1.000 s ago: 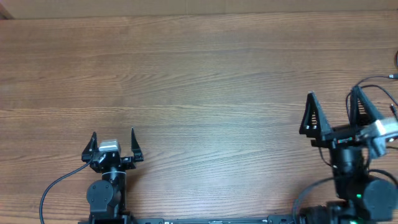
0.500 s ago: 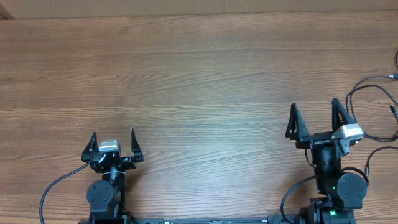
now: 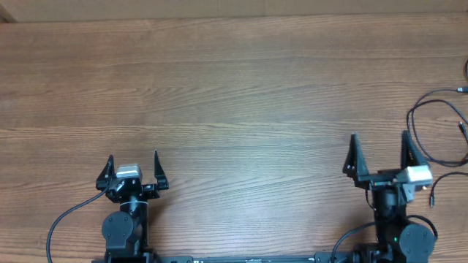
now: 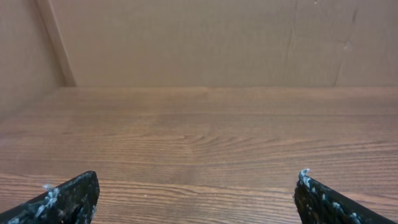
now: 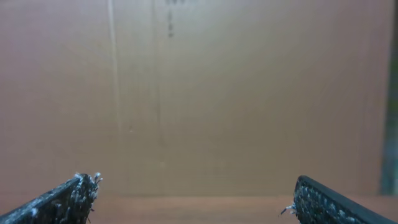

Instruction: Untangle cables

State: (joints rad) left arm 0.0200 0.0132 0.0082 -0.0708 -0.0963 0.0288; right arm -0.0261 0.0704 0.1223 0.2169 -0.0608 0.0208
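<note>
Along the near edge of the brown wood-grain table [image 3: 241, 95], the left black two-finger gripper [image 3: 132, 162] and the right black two-finger gripper [image 3: 379, 146] both have jaws spread wide and nothing between them, the left one still and the right one moving down. Farther off at the far right edge, the thin black cables [image 3: 439, 120] lie in loose loops on the table, apart from both grippers, which suggests the untangling is done or not begun.

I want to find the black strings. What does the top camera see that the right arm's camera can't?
Only the overhead view shows the cables lying at the table's right edge, plus the open left hand. Only the right wrist view shows a plain brown wall close up. Both show the right hand, open and empty.
</note>
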